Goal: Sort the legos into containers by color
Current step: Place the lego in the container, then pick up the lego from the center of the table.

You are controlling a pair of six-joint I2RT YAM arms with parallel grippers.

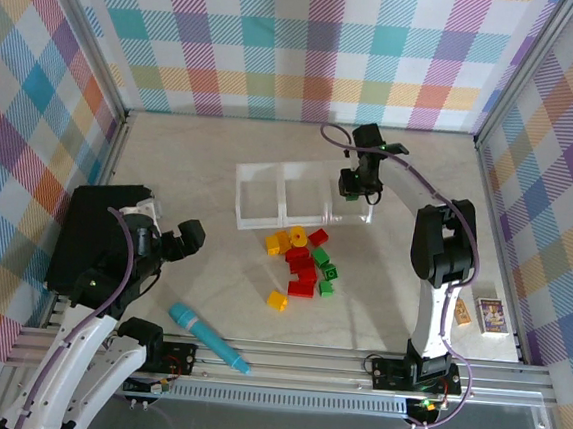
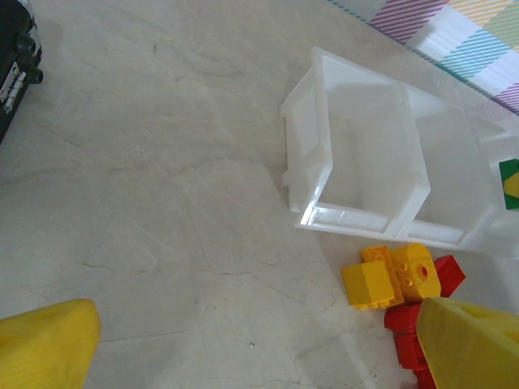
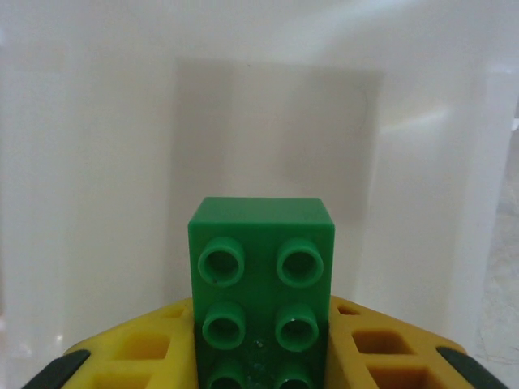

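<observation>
Right gripper (image 1: 359,189) hung over the rightmost compartment of the tray (image 1: 260,197) in the top view, and we could not tell its grip from there. The left gripper (image 1: 169,241) sat beside the black box (image 1: 88,242), apart from the loose legos (image 1: 302,261) lying just in front of the tray. A teal pen (image 1: 208,336) lay nearer the bases.

From the left wrist we saw its yellow fingers (image 2: 45,344) spread wide with nothing between them.

From the right wrist we saw a green brick (image 3: 261,284) pinched between that gripper's fingers, with the whitish compartment behind it.
</observation>
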